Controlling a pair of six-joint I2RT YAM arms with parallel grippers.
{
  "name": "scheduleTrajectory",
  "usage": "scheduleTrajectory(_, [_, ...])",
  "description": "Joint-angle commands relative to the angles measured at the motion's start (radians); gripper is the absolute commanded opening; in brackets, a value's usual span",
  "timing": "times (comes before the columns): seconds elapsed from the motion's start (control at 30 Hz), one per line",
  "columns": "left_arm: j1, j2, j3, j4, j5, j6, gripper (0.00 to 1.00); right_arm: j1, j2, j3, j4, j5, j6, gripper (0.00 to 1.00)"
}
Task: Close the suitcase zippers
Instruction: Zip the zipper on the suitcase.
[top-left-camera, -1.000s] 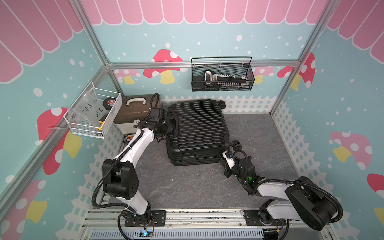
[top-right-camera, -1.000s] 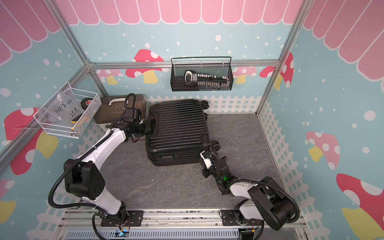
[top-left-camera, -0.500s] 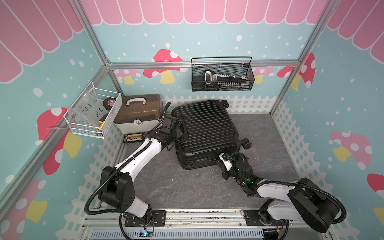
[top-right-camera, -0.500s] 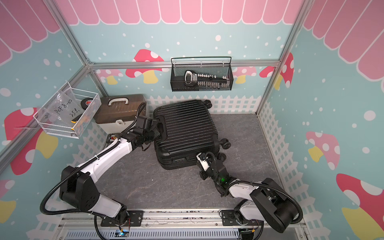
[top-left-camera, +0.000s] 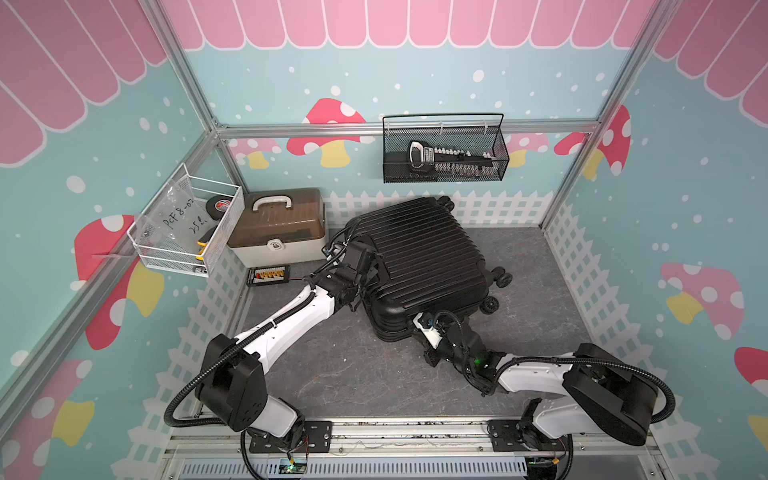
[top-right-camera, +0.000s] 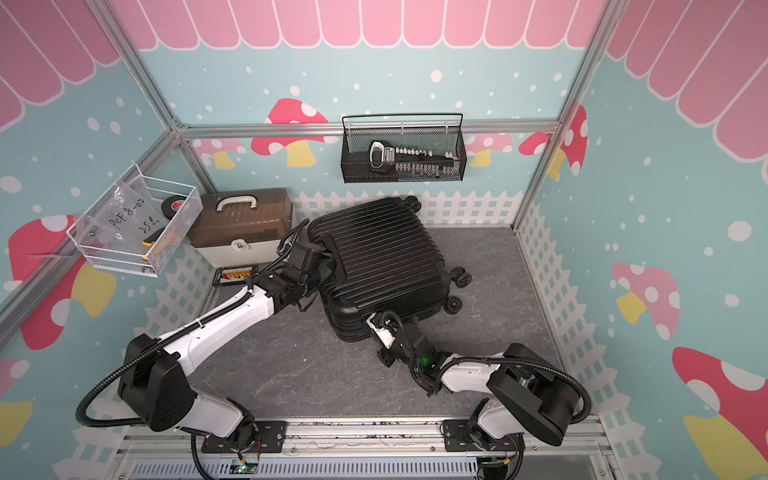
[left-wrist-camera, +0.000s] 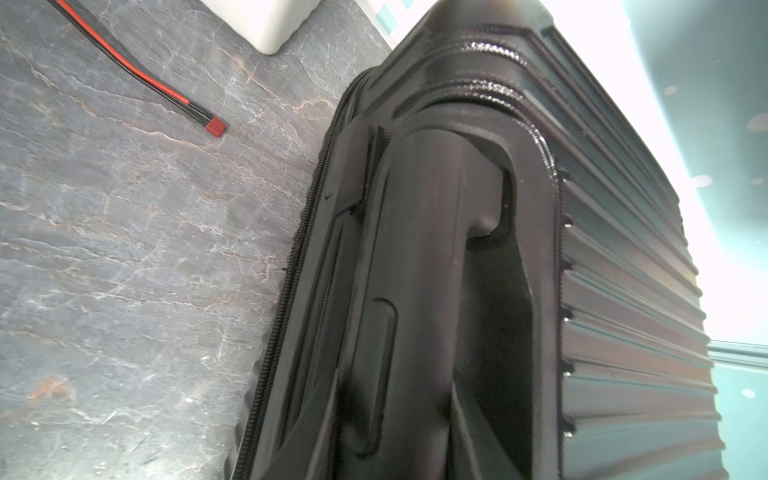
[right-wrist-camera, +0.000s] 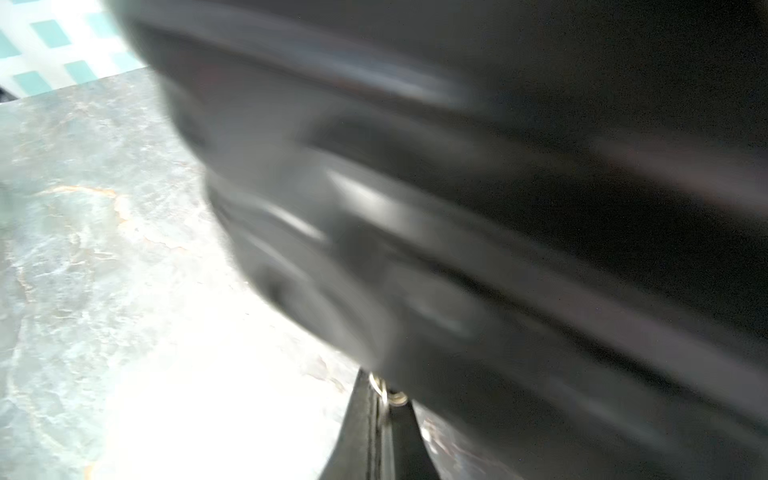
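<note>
- While the suitcase (top-left-camera: 419, 257) lies flat and skewed mid-frame on the grey tabletop (top-left-camera: 332, 374), both top views put the left pincer (top-left-camera: 368, 266) at its left-edge handle and the right pincer (top-right-camera: 376, 322) at its lower corner.
- Same views: beige toolbox (top-left-camera: 276, 224) and small parts tray (top-left-camera: 268, 274) sit near, upper left of the suitcase; wheels (top-left-camera: 500, 276) at its right. Hard pull along the seam prob. swings it into them, so left arm should brace.
- Left wrist: handle (left-wrist-camera: 428, 291) fills centre; zipper track (left-wrist-camera: 286, 291) runs down its left side and looks meshed here. Red-black wire (left-wrist-camera: 137, 75) upper left. Pincer tips out of frame, can't tell wide or narrow.
- Right wrist: v. blurred. Tips pressed together at bottom centre w/ a small metal zipper pull (right-wrist-camera: 388, 392) nipped btw them. Best: pull low, parallel to the seam, slow round the corner.
</note>
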Motion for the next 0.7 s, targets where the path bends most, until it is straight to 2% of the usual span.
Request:
scheduleTrajectory(0.0, [-0.036, -0.028, -0.012, 0.191, 0.039, -0.259, 0.00, 0.055, 0.024, 0.060, 0.116, -0.084, -0.022, 0.00])
scheduleTrajectory(0.03, [-0.038, -0.030, -0.015, 0.198, 0.041, -0.242, 0.00, 0.057, 0.028, 0.060, 0.116, -0.083, -0.022, 0.00])
scheduleTrajectory(0.07, [-0.039, -0.032, -0.014, 0.202, 0.044, -0.216, 0.07, 0.059, 0.029, 0.058, 0.114, -0.079, -0.022, 0.00])
scheduleTrajectory(0.13, [-0.039, -0.043, -0.017, 0.196, 0.044, -0.160, 0.39, 0.058, 0.016, 0.038, 0.113, -0.056, -0.034, 0.00])
scheduleTrajectory(0.2, [-0.039, -0.061, -0.022, 0.193, 0.038, -0.066, 0.64, 0.054, -0.012, 0.005, 0.096, -0.050, -0.061, 0.00])
scheduleTrajectory(0.27, [-0.037, -0.079, -0.026, 0.184, 0.035, 0.058, 0.75, 0.043, -0.047, -0.014, 0.043, -0.035, -0.057, 0.00])
scheduleTrajectory(0.37, [-0.026, -0.119, -0.048, 0.180, 0.046, 0.250, 0.77, 0.002, -0.094, -0.040, -0.044, -0.058, -0.039, 0.00])
scheduleTrajectory(0.43, [-0.016, -0.146, -0.072, 0.212, 0.090, 0.426, 0.77, -0.024, -0.129, -0.065, -0.073, -0.072, -0.038, 0.00])
scheduleTrajectory(0.53, [0.024, -0.165, -0.068, 0.226, 0.307, 0.749, 0.75, -0.068, -0.198, -0.094, -0.136, -0.101, -0.044, 0.00])
scheduleTrajectory(0.67, [0.063, -0.137, 0.035, 0.022, 0.638, 1.219, 0.72, -0.113, -0.315, -0.110, -0.282, -0.119, -0.057, 0.00])
